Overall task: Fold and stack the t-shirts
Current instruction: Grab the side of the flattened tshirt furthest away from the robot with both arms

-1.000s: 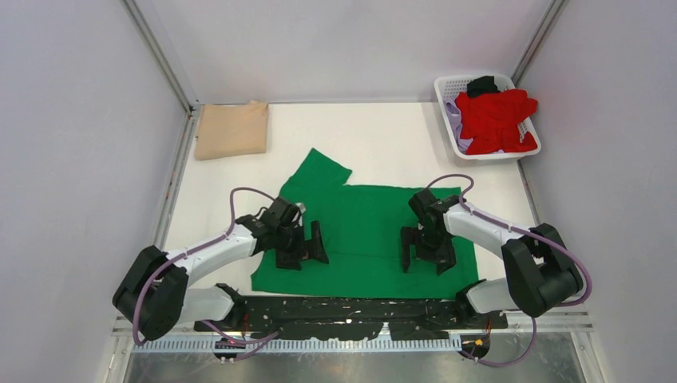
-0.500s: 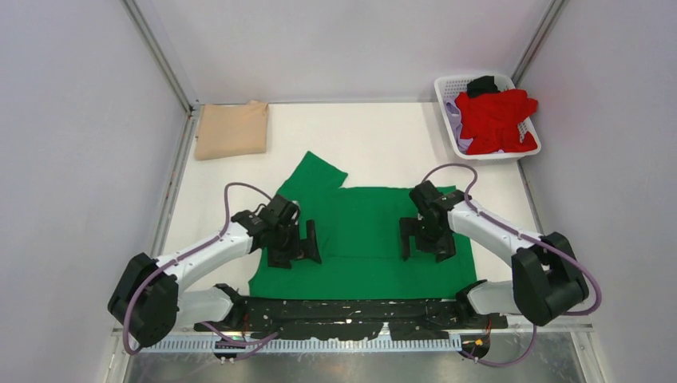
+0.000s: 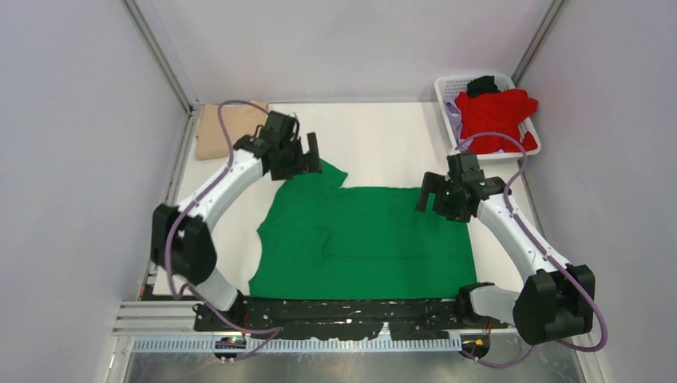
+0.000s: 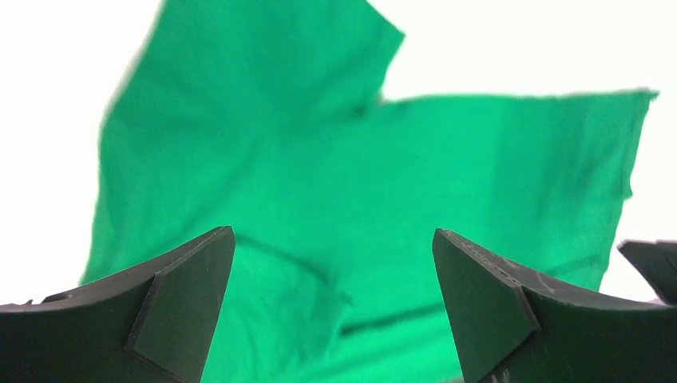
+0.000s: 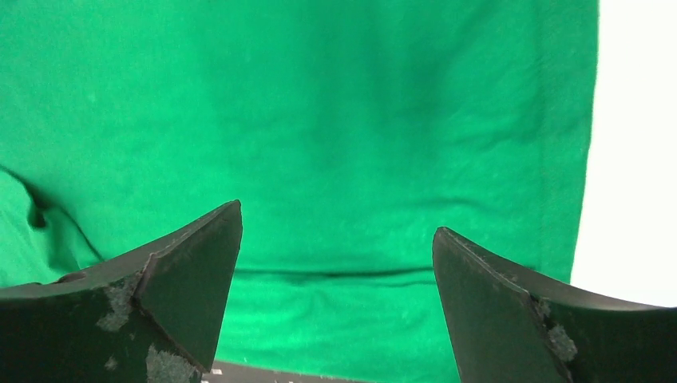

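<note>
Fingers [image 4: 184, 295] of the left gripper [image 4: 332, 235] stand wide apart with nothing between them, hovering above the far-left sleeve of the green t-shirt [image 3: 375, 239]. The right gripper [image 5: 335, 231], equally spread and empty, hangs over that shirt's far-right corner. The shirt lies spread mid-table [image 3: 383, 136] (a small fold wrinkles its left side). Beside the left arm, a folded tan t-shirt [image 3: 211, 136] sits in the far-left corner. Far right, the white basket [image 3: 447, 84] holds a red t-shirt [image 3: 495, 116] heaped over a lilac garment [image 3: 453, 112] and a black garment [image 3: 481, 84].
</note>
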